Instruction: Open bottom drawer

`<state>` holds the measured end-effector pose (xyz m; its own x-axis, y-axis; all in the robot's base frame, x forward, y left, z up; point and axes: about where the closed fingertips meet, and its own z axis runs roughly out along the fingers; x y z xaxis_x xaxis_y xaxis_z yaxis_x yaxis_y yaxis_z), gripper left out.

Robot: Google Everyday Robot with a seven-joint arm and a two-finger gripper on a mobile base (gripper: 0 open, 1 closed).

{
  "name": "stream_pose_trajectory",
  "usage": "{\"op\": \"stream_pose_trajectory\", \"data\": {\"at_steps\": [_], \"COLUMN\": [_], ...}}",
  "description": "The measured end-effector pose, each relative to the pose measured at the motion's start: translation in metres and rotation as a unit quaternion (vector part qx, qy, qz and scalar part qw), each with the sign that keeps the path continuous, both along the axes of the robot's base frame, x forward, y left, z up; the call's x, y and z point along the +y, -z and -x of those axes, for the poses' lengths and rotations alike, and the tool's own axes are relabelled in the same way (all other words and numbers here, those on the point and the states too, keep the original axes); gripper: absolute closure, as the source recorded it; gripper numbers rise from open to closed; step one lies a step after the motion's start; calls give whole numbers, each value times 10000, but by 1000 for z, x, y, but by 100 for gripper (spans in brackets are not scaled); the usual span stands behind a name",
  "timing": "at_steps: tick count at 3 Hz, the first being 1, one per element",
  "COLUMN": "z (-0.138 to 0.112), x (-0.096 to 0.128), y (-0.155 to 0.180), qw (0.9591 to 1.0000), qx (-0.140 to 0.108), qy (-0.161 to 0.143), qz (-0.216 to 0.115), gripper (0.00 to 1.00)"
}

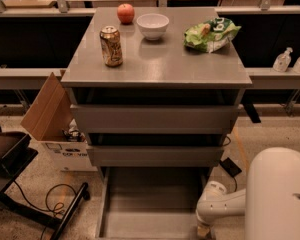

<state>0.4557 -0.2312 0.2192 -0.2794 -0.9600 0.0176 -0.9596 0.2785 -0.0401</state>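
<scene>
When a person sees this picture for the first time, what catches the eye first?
The bottom drawer of the grey cabinet stands pulled far out, showing its shallow grey tray. The robot's white arm fills the lower right corner, its gripper low beside the drawer's right front corner. On the cabinet top stand a red apple, a white bowl, a drink can and a green snack bag.
</scene>
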Motion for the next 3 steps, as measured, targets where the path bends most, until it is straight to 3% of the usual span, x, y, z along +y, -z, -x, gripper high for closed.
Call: {"op": "stream_pose_trajectory", "data": {"at_steps": [2,3], "z": [-18,-12], "x": [-13,-15], "y": [-132,-201], "qw": [9961,9915], "qx": [-808,-1201], "qy": [-311,-384], "qz": [163,333], "gripper": [88,100]}}
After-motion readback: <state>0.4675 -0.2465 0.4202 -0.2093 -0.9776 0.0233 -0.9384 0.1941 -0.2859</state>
